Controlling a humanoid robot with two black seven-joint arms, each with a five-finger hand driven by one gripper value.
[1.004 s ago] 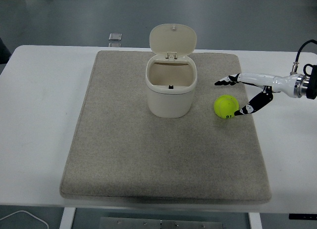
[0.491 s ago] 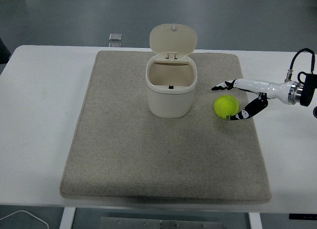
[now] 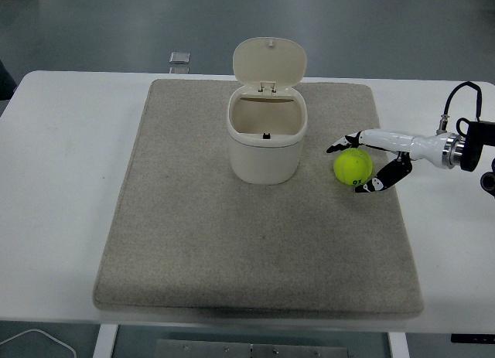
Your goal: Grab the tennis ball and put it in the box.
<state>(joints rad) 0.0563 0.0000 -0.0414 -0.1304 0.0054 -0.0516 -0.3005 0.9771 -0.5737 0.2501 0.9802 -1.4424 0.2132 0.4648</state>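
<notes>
A yellow-green tennis ball (image 3: 353,166) lies on the grey mat (image 3: 193,242), right of the box. The box is a cream bin (image 3: 264,141) with its hinged lid (image 3: 269,60) standing open, near the mat's far middle. My right hand (image 3: 352,168) comes in from the right edge with its fingers spread around the ball: the upper fingers (image 3: 340,144) over the ball's top, the thumb (image 3: 370,186) at its lower right. The ball still rests on the mat. The left arm is out of view.
The mat covers most of the white table (image 3: 62,180). A small dark object (image 3: 179,58) lies on the floor beyond the table's far edge. A white cable (image 3: 31,342) shows at the bottom left.
My right hand has moved down and left, closing in around the ball from above and from its lower right. The ball and the bin have not moved.
</notes>
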